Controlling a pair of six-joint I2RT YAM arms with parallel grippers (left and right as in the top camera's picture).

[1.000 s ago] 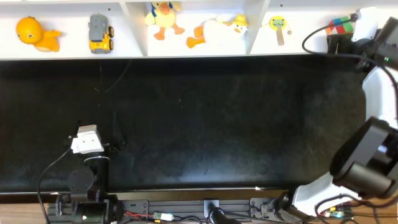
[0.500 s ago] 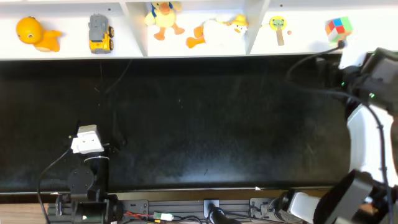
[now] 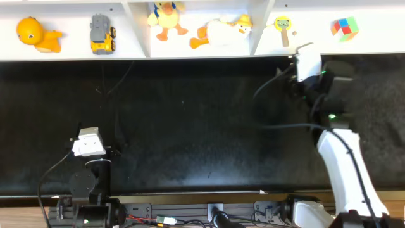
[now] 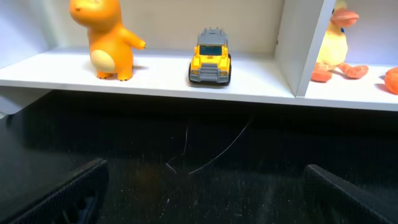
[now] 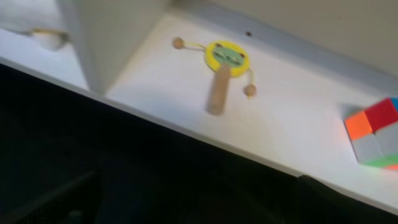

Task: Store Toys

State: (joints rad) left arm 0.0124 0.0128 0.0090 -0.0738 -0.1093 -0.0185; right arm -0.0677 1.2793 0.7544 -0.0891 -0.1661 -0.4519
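A white shelf (image 3: 202, 52) along the table's far edge holds the toys. From left to right stand an orange figure (image 3: 38, 33), a yellow and grey truck (image 3: 101, 33), a yellow plush duck (image 3: 166, 18), a white plush duck (image 3: 221, 31), a small rattle drum (image 3: 283, 26) and a colourful cube (image 3: 345, 28). My right gripper (image 5: 193, 208) hovers open over the black mat just in front of the rattle drum (image 5: 225, 68), with the cube (image 5: 376, 134) off to one side. My left gripper (image 4: 205, 205) sits open near its base, facing the orange figure (image 4: 106, 37) and truck (image 4: 210, 57).
White dividers (image 3: 140, 25) split the shelf into compartments. The black mat (image 3: 190, 126) covers the table between the arms and the shelf. A thin cable (image 3: 104, 82) lies on the mat at the left. The right arm (image 3: 338, 152) stretches up from the bottom right.
My right gripper has drawn back from the cube, leaving it on the shelf, and swung left to the front of the rattle drum's compartment. The left arm has stayed still.
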